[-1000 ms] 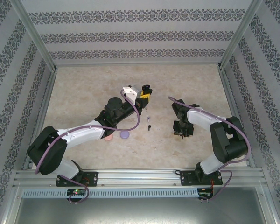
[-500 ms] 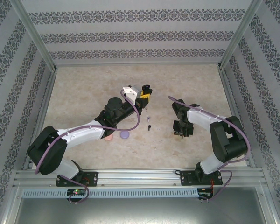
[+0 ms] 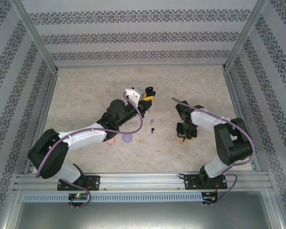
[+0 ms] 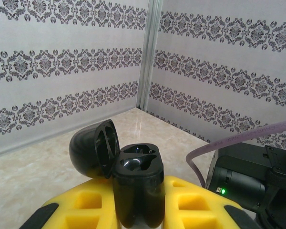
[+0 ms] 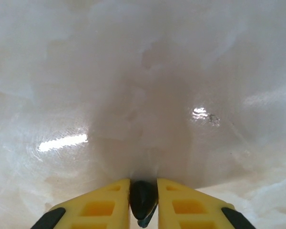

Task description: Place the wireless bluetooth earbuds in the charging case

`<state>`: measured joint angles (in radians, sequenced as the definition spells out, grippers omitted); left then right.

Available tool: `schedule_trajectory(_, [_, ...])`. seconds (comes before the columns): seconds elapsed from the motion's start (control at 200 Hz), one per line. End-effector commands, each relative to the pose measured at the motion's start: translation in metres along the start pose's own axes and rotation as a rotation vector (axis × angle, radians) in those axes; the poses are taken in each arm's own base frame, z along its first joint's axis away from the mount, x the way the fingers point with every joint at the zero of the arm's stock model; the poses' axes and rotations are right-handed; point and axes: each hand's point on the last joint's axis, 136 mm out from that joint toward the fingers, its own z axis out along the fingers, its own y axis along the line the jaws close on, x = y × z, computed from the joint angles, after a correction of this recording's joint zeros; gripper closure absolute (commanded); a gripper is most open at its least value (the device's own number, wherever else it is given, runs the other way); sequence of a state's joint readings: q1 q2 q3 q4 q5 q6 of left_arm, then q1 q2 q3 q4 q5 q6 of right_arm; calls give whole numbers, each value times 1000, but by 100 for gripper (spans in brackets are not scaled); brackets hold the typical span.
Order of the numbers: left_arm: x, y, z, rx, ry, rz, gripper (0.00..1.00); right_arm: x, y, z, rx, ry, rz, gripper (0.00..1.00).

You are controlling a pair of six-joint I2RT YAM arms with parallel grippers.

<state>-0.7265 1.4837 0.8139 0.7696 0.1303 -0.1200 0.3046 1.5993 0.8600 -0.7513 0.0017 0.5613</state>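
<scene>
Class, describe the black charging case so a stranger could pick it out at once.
Over the beige table, follow the left arm to its yellow-padded hand near the middle. Clamped there is the charging case: glossy black, its lid flipped open, unlike the flat pink disc and purple disc beside the arm.

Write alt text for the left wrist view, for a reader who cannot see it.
A black charging case, its lid flipped open to the left, stands upright, clamped between yellow jaws. Behind it are a pale marbled table and white patterned walls meeting at a corner.
</scene>
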Motion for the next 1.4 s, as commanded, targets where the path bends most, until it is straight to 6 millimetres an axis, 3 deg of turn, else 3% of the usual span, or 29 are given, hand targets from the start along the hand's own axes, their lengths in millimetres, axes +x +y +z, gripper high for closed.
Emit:
schedule_trajectory(0.0, [-14,-13,1,42,-29,11,100,-11,-13,4,47,-52,-2,84])
schedule_trajectory(0.14, [-15,-16,-2,56,-26,15,100,-13,-14,2,39,-75,-11,84])
schedule_trajectory(0.215, [-15,-16,-3,53,-16,15,100,-12,-14,3,37,-67,-4,70])
schedule_trajectory(0.385, [-15,-15,-6,46,-16,15,100,-10,-13,3,28,-60,44,59])
schedule_trajectory(0.894, [-13,-17,-5,52,-29,27,100,-18,0,-9,-82,-101,260,58])
schedule_trajectory(1.259, [-12,-18,-5,57,-32,27,100,-17,1,-2,-66,-73,245,60])
schedule_trajectory(1.394, [-13,-18,-6,56,-36,26,100,-21,8,-1,-87,-66,263,56])
